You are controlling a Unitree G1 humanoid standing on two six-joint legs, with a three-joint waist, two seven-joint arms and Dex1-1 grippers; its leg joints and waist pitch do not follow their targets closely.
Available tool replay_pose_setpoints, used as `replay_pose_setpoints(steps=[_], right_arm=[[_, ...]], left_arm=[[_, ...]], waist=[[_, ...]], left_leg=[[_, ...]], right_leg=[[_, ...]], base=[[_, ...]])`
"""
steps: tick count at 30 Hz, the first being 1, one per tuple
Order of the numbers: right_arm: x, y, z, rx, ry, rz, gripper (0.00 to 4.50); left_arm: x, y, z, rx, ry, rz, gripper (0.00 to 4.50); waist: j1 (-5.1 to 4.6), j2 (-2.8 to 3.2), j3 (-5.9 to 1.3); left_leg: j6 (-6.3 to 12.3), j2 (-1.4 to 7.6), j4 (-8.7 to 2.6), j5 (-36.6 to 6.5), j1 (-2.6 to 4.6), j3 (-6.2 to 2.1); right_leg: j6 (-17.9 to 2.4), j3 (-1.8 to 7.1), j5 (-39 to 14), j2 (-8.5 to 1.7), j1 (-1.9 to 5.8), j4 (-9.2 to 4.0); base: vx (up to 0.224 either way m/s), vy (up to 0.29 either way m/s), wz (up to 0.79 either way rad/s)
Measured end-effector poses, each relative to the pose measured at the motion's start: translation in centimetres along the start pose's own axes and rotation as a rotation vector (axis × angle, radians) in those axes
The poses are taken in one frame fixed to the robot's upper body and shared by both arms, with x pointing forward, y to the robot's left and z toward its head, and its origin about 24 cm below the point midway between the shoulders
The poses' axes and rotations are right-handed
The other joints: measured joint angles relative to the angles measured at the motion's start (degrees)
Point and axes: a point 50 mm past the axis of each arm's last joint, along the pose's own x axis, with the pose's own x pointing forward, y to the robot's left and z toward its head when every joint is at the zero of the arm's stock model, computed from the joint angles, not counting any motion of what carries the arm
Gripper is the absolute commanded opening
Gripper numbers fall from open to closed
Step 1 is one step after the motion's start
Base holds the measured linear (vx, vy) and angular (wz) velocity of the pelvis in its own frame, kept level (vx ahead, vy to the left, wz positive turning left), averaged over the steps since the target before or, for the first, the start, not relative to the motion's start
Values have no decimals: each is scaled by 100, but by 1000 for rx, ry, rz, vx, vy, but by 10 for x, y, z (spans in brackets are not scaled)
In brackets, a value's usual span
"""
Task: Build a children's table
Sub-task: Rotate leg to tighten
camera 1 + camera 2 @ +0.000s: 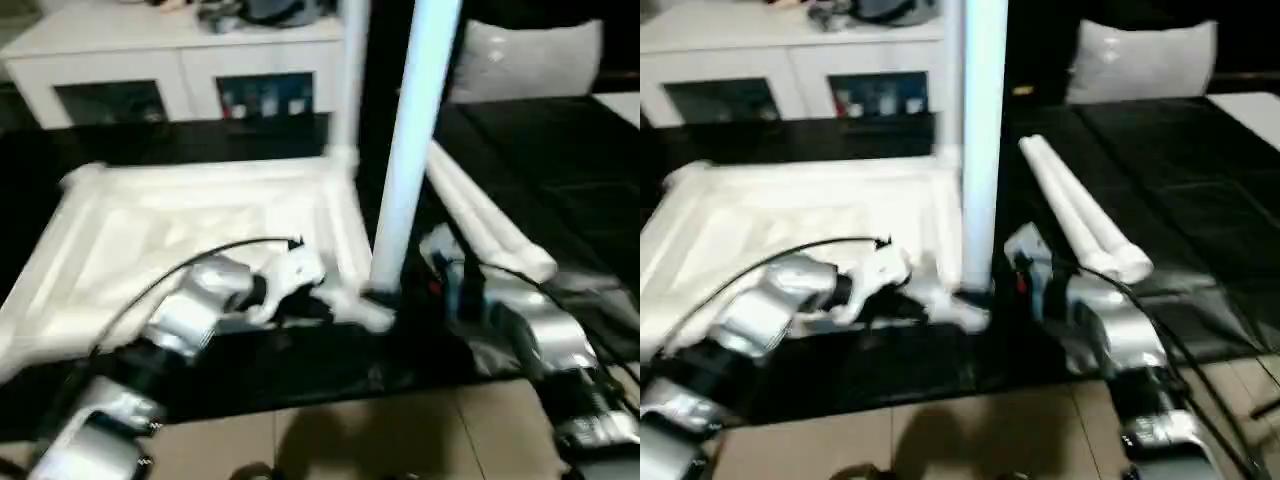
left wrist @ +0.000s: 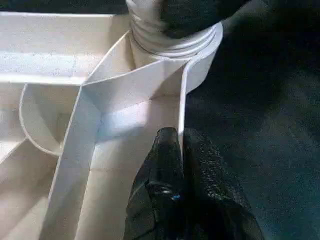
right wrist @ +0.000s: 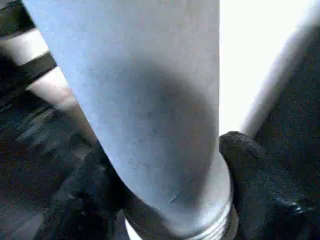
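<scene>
The children's table top lies upside down on the black work table, ribbed underside up. One white leg stands in its far right corner socket. A second leg stands upright in the near right socket. My left gripper is shut on the top's thin side wall just beside that socket. My right gripper is closed around the upright leg's base, one black finger pressed on each side. Two loose legs lie side by side on the right.
A white cabinet with dark-fronted compartments stands behind the black work table. A grey cushion is at the back right. The work table's near edge runs just behind my forearms, with tiled floor below it.
</scene>
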Motion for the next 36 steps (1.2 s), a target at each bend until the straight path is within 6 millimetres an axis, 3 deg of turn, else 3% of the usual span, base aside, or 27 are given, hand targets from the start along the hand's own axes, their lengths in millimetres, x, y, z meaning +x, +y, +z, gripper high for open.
replay_pose_setpoints(steps=[5,8,15,22,26,32,36], right_arm=[[19,-8,11,68,-30,-209,260],[22,-9,12,66,-57,-230,330],[4,-7,6,14,-104,-97,385],[-24,-12,7,-75,-77,69,440],[-34,-12,15,-174,-73,124,440],[-43,-4,10,-272,-10,274,440],[-46,5,7,-284,45,405,405]], left_arm=[[19,-4,14,-90,-19,144,0],[20,-4,16,-83,-18,166,0],[11,0,15,10,-15,124,0],[-1,3,4,137,-18,-18,0],[-7,3,-1,189,-12,-102,0],[-12,2,-4,259,5,-216,0],[-19,1,-8,292,17,-293,0]], waist=[[-114,-6,4],[-93,-4,3],[118,0,0],[257,3,2],[324,4,1],[406,4,1],[428,3,1]], left_leg=[[1,-1,-3,0,-12,-2],[0,0,-16,0,-16,-7],[5,1,-42,0,-44,-7],[-6,1,-39,-5,-43,-7],[-6,2,-32,-4,-38,-7],[-5,2,-23,-5,-27,-5],[-6,4,-24,-4,-26,-5]], right_leg=[[1,-5,0,0,-9,-1],[0,-10,3,1,-10,3],[-13,-13,12,2,-35,5],[-18,-12,17,1,-37,8],[-9,-12,11,1,-29,8],[-7,-6,10,1,-17,9],[-14,-7,14,2,-17,12]], base=[[0,0,0],[0,0,0],[0,0,0],[0,0,0],[0,0,0],[0,0,0],[0,0,0]])
